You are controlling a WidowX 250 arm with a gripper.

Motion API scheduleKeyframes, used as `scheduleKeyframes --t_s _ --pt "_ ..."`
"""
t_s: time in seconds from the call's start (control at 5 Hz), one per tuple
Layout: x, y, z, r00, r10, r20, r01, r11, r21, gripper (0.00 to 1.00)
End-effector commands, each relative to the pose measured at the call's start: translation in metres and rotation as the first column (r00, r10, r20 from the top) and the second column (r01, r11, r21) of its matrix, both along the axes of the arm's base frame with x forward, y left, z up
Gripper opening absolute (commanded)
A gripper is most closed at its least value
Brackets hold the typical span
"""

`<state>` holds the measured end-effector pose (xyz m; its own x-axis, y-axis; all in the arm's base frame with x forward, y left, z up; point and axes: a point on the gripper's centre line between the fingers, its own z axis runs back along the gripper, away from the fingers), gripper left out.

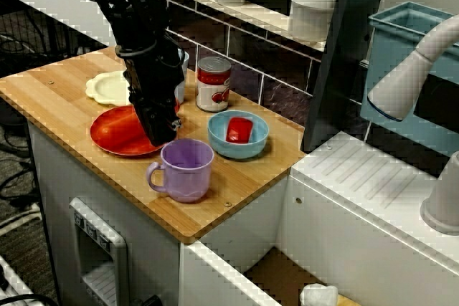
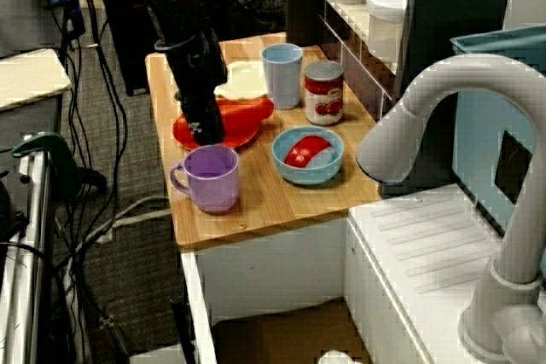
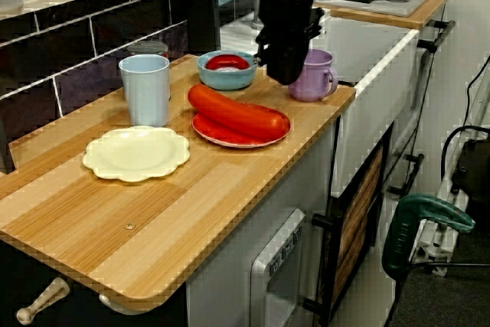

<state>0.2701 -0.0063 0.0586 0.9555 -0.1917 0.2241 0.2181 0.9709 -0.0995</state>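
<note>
Gripper [image 3: 285, 73] hangs low over the sausage [image 3: 237, 111] on the red plate [image 3: 218, 135]; its jaws are closed. From above, the mug [image 1: 185, 168] sits at the plate's 4 o'clock. Best to straddle the sausage crosswise, clear of the mug.

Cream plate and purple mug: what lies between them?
The red plate carrying a long red sausage, with the gripper near its mug-side edge; the low side view shows it.
</note>
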Motion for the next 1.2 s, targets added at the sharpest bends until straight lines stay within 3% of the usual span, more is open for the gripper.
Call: scheduleKeyframes --t_s 0.0,0.4,0.8,1.0 --pt "0.007 0.048 0.011 0.998 0.043 0.038 -0.043 0.999 -0.002 0.0" --pt "0.001 0.062 0.005 0.996 -0.055 0.065 0.054 0.998 0.03 0.0" --pt "0.003 0.062 0.006 0.997 -0.052 0.061 0.051 0.998 0.023 0.0" --pt "0.007 0.064 0.01 0.999 -0.017 0.052 0.015 1.0 0.024 1.0"
